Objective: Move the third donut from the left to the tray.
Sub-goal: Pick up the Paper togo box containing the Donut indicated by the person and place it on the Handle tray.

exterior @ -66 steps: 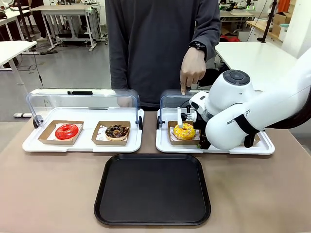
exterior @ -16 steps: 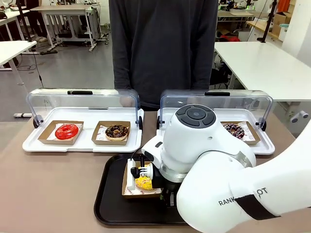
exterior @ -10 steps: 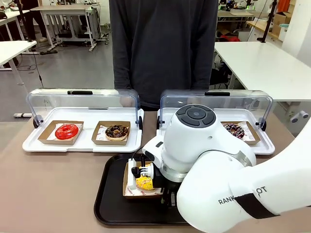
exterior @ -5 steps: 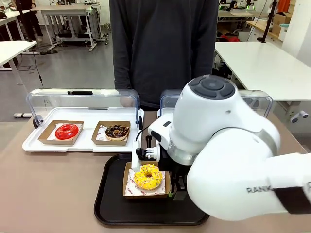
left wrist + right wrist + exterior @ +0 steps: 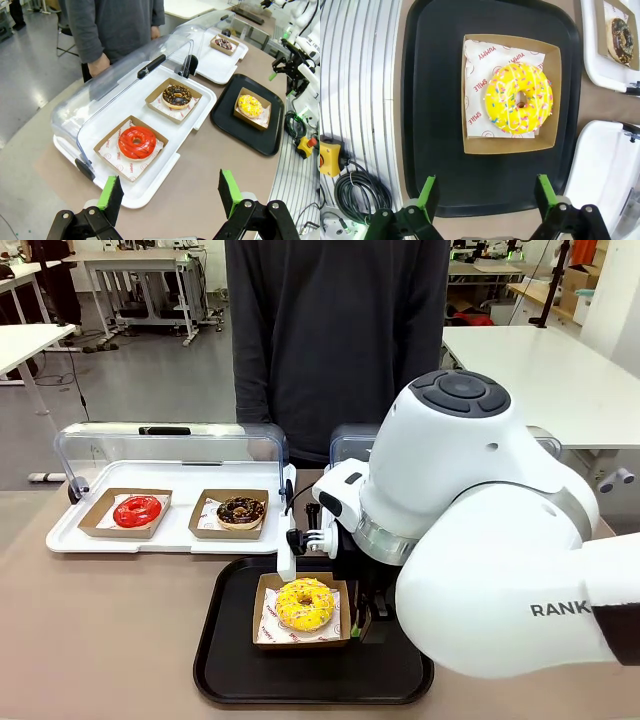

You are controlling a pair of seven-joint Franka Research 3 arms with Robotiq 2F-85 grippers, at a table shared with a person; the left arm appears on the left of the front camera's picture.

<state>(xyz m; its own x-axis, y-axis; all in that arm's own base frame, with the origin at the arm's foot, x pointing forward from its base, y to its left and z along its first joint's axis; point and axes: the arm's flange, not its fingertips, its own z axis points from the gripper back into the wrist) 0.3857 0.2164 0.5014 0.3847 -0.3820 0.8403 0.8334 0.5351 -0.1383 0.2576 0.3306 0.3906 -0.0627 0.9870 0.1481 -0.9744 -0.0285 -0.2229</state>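
The third donut from the left point(image 5: 305, 604), yellow-glazed with sprinkles, lies flat in its brown cardboard holder point(image 5: 263, 625) on the black tray point(image 5: 228, 665). My right gripper point(image 5: 312, 558) hangs open just above it, touching nothing. In the right wrist view the donut point(image 5: 519, 105) and its holder point(image 5: 510, 145) lie on the tray point(image 5: 435, 75), beyond the spread fingers of the right gripper point(image 5: 486, 180). My left gripper point(image 5: 171, 186) stands open and empty, high over the table's left end. From there the donut point(image 5: 249, 105) shows on the tray point(image 5: 235, 132).
A white lidded tray point(image 5: 170, 536) at the left holds a red donut point(image 5: 137, 510) and a chocolate donut point(image 5: 241, 511). My right arm hides much of the second white tray point(image 5: 335, 455). A person point(image 5: 335, 340) stands at the far side.
My right gripper has opened, let go of the donut's holder and risen. The donut still lies flat on the tray.
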